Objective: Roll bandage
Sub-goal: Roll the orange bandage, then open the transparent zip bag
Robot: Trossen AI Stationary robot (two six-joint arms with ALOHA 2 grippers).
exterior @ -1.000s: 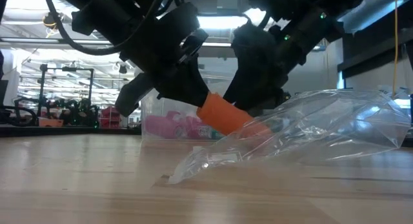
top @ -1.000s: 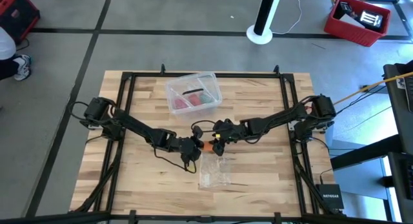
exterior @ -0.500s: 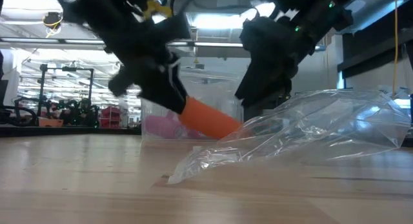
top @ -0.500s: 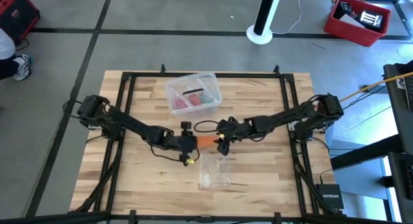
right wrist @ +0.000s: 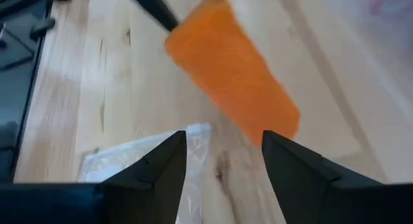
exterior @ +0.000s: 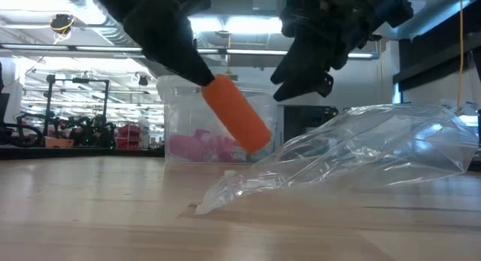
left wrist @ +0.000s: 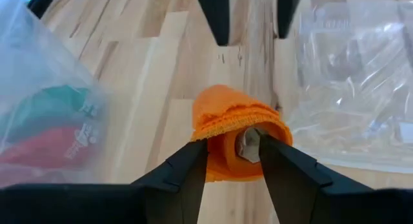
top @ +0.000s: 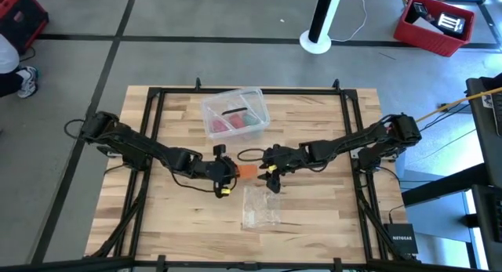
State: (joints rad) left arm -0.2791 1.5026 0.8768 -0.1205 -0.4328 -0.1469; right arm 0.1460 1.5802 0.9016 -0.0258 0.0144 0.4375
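Note:
The bandage [top: 245, 171] is a stubby orange roll held in the air at the table's middle. It shows tilted in the low view [exterior: 237, 114], free end lowest. My left gripper [top: 232, 170] is part open on its end [left wrist: 232, 150]. My right gripper [top: 271, 176] is open and empty just right of the roll's free end. Its fingers stand apart in the right wrist view [right wrist: 224, 139], short of the roll [right wrist: 232, 69], touching nothing. My left gripper holds the roll by the end nearest it [left wrist: 222, 156]. One finger [left wrist: 193, 162] is on the roll's outer side and the other [left wrist: 271, 153] is at its hollow middle, with the wound wall pinched between them. The fingers slant down from the table's left, along the roll. The roll is lifted clear and slants down toward its free end [exterior: 259, 141].
A crumpled clear plastic wrapper [top: 260, 208] lies on the table just nearer than the grippers, under the roll's free end [exterior: 361, 152]. A clear plastic box [top: 235, 115] with red and green contents stands at the far middle. Black frame rails border the table.
My left gripper has gone up and toward the table's left edge with the roll, lifting it off the wrapper. The roll has tipped steeper, its free end down. My right gripper has risen and now stands apart from the roll's free end.

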